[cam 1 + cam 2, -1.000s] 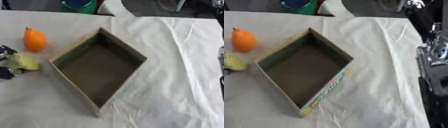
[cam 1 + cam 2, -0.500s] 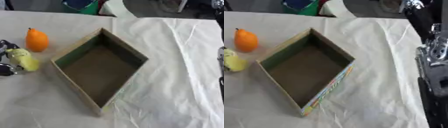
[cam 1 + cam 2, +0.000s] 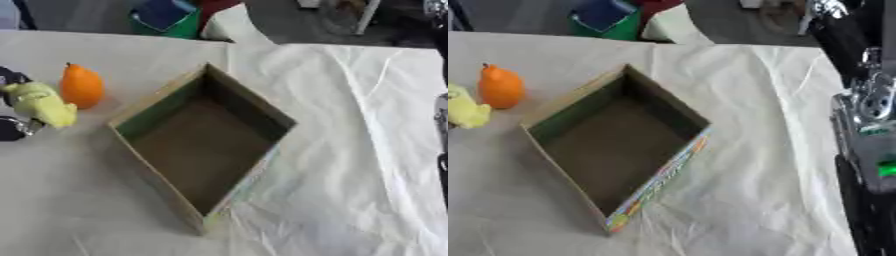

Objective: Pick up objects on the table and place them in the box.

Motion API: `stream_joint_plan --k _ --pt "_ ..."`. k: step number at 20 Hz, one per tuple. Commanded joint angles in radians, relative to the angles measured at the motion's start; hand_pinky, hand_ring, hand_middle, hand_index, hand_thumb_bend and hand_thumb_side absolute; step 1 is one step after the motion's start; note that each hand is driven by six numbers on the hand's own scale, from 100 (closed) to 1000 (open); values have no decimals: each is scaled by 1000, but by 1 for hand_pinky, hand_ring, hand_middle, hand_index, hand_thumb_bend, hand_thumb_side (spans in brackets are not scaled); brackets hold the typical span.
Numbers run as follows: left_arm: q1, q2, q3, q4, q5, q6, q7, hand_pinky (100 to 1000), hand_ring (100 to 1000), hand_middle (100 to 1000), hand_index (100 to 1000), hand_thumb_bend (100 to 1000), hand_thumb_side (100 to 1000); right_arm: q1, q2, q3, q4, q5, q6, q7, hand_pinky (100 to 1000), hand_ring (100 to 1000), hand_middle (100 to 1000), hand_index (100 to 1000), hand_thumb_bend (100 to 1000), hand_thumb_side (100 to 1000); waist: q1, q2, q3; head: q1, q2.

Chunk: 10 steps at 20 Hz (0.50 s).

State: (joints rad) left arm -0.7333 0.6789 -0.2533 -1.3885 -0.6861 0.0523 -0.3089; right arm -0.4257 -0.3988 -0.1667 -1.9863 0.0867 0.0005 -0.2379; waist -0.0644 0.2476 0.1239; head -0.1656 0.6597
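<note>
I see my left hand (image 3: 12, 105) at the left edge of the table, black fingers curled around a soft yellow thing (image 3: 42, 104). The yellow thing sits just beside the orange fruit (image 3: 81, 86), which rests on the white cloth (image 3: 367, 165). The box (image 3: 203, 150) is in the middle, open on top and turned like a diamond, near the fruit. I see only part of the arm (image 3: 868, 130) on my right side, so I cannot tell what my right hand does.
</note>
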Motion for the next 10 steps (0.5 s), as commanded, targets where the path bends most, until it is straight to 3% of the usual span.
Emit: stream_joint_plan --k 1,10 --pt "-26 33 22 -62 24 33 17 340 519 403 433 100 261 -9 -13 -10 -14 -1 -3 -3 763 681 463 780 100 454 6 -24 -1 1 5" --pt "-81 -5 -2 -273 75 116 40 330 509 395 425 100 274 -17 -16 -7 -14 -2 -12 -6 760 682 466 780 100 457 10 -34 -3 -36 9"
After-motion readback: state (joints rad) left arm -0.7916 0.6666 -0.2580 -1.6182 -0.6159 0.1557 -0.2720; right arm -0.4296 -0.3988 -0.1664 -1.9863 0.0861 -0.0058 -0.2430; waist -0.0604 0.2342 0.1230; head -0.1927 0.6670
